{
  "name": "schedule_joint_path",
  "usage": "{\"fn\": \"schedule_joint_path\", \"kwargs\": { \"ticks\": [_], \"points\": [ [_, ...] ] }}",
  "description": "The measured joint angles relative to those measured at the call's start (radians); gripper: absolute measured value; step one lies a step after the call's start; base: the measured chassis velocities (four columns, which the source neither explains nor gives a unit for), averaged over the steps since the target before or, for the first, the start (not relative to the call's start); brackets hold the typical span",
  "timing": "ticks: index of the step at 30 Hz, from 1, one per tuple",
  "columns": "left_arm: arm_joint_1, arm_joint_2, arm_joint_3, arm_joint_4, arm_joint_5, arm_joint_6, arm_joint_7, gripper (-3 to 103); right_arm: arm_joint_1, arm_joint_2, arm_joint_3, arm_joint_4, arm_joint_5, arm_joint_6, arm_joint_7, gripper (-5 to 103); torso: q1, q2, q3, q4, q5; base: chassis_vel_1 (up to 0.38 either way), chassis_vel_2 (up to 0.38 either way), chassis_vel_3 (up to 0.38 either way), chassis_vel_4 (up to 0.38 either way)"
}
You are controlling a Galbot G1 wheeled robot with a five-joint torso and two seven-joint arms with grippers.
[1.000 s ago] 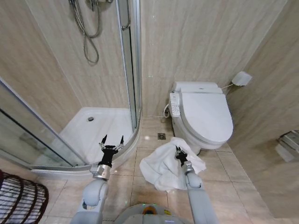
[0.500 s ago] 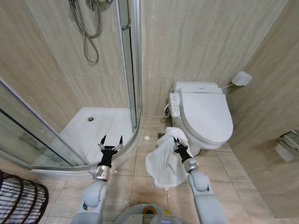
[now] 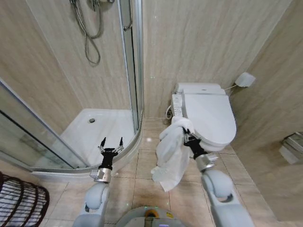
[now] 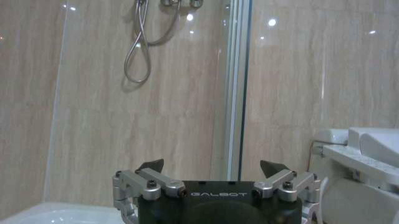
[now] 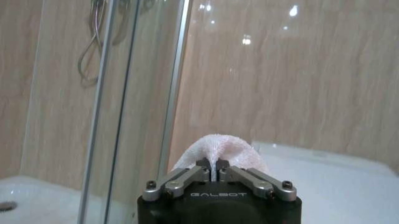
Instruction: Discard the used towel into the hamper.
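A white towel (image 3: 171, 152) hangs off the floor in front of the toilet, pinched near its top by my right gripper (image 3: 187, 137), which is shut on it. In the right wrist view the towel (image 5: 218, 148) bulges up between the closed fingers of the right gripper (image 5: 217, 169). My left gripper (image 3: 110, 142) is held up by the shower tray's curved edge, open and holding nothing; the left wrist view shows the left gripper (image 4: 212, 167) with its fingers spread apart. The hamper (image 3: 21, 204), a reddish-brown wire basket, stands at the bottom left corner, left of my left arm.
A white toilet (image 3: 208, 118) with its lid down stands against the back wall, right behind the towel. A glass shower enclosure (image 3: 130, 71) with a white tray (image 3: 102, 130) fills the left. Tiled floor (image 3: 142, 184) lies between the tray and the toilet. A metal rack (image 3: 293, 146) sits at the far right.
My right gripper has lifted the towel off the floor and carried it up and toward the toilet; it now hangs free. The left arm has stayed in place.
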Motion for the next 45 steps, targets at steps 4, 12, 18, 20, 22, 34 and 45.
{"fn": "schedule_joint_path", "kwargs": {
  "ticks": [4,12,18,20,22,34,45],
  "points": [
    [-0.005,-0.003,0.001,-0.012,0.002,0.008,-0.001,100,-0.025,-0.021,0.060,0.067,0.067,-0.036,-0.003,3,0.000,0.000,0.000,0.0000,0.0000,0.000,0.000,0.000,0.000],
    [-0.006,-0.006,0.008,-0.036,0.001,0.028,-0.042,100,-0.057,-0.031,0.188,0.093,0.172,-0.044,-0.041,3,0.000,0.000,0.000,0.0001,0.0002,0.000,0.000,0.000,0.000],
    [0.002,-0.007,0.004,-0.047,-0.005,0.043,-0.073,100,-0.099,-0.010,0.226,0.125,0.184,-0.026,-0.078,3,0.000,0.000,0.000,-0.0001,0.0000,0.000,0.000,0.000,0.000],
    [0.002,-0.008,0.005,-0.047,-0.004,0.047,-0.079,100,-0.104,-0.007,0.227,0.131,0.184,-0.025,-0.084,3,0.000,0.000,0.000,-0.0001,0.0000,0.000,0.000,0.000,0.000],
    [-0.001,-0.007,0.007,-0.047,-0.004,0.056,-0.087,100,-0.113,-0.004,0.222,0.142,0.184,-0.022,-0.096,3,0.000,0.000,0.000,-0.0001,-0.0001,0.000,0.000,0.000,0.000],
    [-0.003,0.002,0.003,-0.056,-0.020,0.062,-0.088,100,-0.127,-0.003,0.211,0.157,0.174,-0.020,-0.116,3,0.000,0.000,0.000,0.0000,-0.0001,0.049,0.052,0.064,0.053],
    [-0.003,0.003,0.005,-0.056,-0.023,0.057,-0.086,100,-0.126,-0.010,0.198,0.171,0.160,-0.021,-0.125,3,0.000,0.000,0.000,0.0001,0.0001,0.107,0.107,0.108,0.105]
  ]
}}
